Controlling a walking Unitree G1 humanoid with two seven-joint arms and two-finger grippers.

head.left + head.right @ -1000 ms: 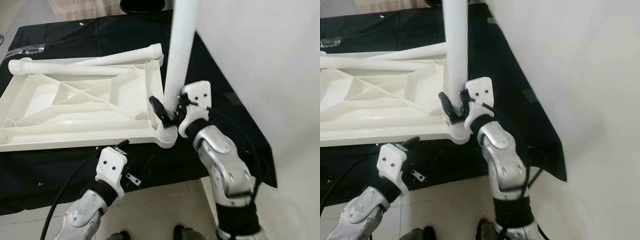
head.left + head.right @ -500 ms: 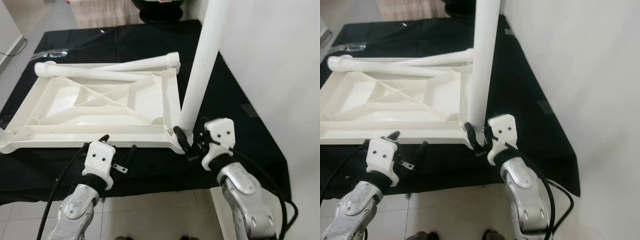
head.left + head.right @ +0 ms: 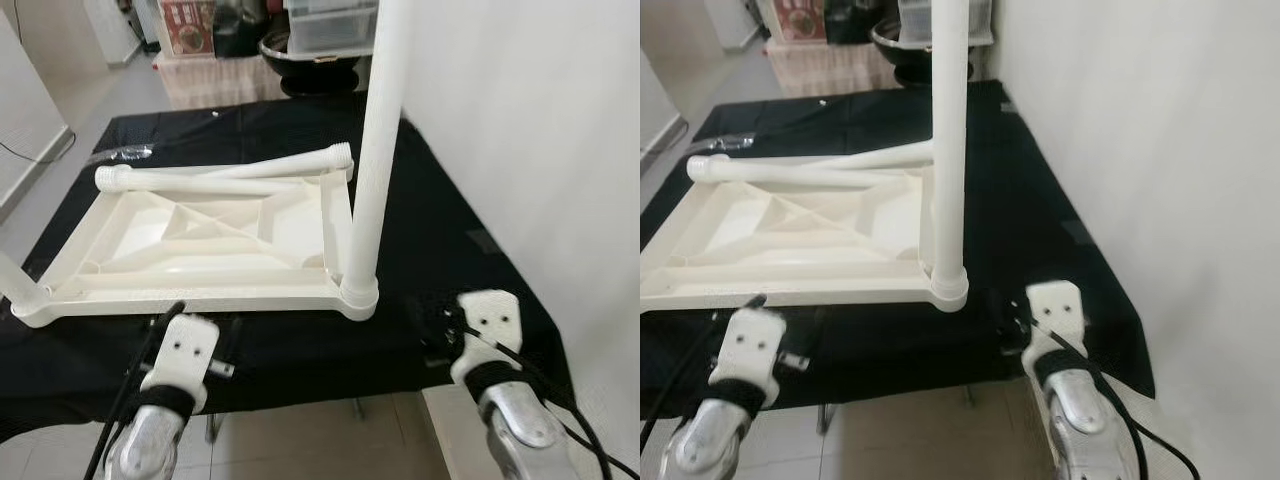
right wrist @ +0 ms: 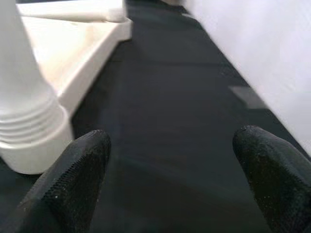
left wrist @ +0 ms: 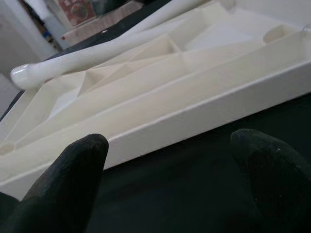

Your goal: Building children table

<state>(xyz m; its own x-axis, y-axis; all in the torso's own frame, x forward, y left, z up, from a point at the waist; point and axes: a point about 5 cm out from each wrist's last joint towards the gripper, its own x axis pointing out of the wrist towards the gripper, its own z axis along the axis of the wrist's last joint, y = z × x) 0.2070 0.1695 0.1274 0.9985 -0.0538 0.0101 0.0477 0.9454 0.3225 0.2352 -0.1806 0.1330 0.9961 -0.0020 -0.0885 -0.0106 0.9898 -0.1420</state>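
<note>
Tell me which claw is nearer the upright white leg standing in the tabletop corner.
Right. The right claw sits just beside the upright leg, open and off it. The left claw is farther along the tabletop's near edge, also open.

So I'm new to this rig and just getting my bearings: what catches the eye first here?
A tall white leg stands upright in the near right corner socket of the upside-down white tabletop, which lies on a black cloth. Two loose legs lie across its far edge. Both the left gripper and right gripper are open at the cloth's near edge, holding nothing.
</note>
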